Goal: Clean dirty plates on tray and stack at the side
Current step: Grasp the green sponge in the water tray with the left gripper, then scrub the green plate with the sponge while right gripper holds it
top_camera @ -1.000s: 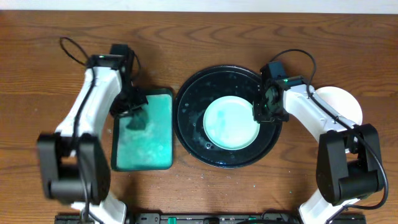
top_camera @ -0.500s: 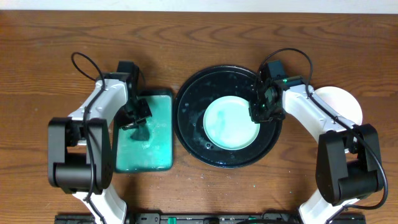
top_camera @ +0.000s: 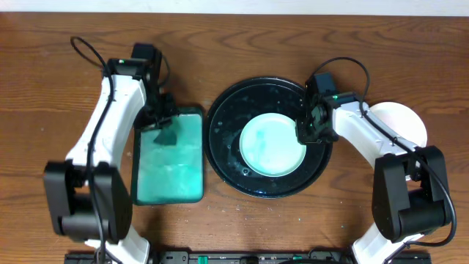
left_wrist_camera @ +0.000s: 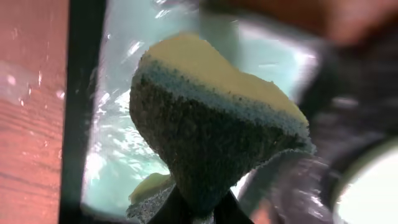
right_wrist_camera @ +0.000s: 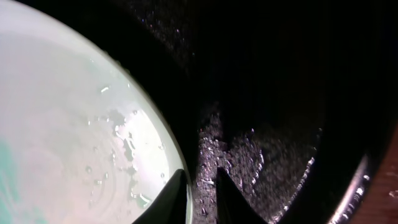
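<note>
Wooden bench (top_camera: pixel 44 88): seen from overhead, with everything below laid upon it.
Black tray (top_camera: pixel 223 158): round, set at the middle of the bench; its surface is beaded with water.
Pale plate (top_camera: pixel 267 143): laid flat inside the black tray, near its middle; wet, with a greenish film and droplets.
Green basin (top_camera: pixel 172 180): rectangular, just left of the black tray, filled with foamy liquid.
Sponge (left_wrist_camera: pixel 211 137): yellow on top with a dark scouring face; pinched at its narrow end and held over the far end of the green basin.
Left tool (top_camera: pixel 163 123): closed tightly on the sponge.
Right tool (right_wrist_camera: pixel 202 193): lowered to the pale plate's right rim, fingers only a narrow gap apart; one finger seems to lie over the rim, but whether the rim is clamped cannot be told.
Side plate (top_camera: pixel 407 121): white, on the bench right of the black tray, partly covered by the right arm.
</note>
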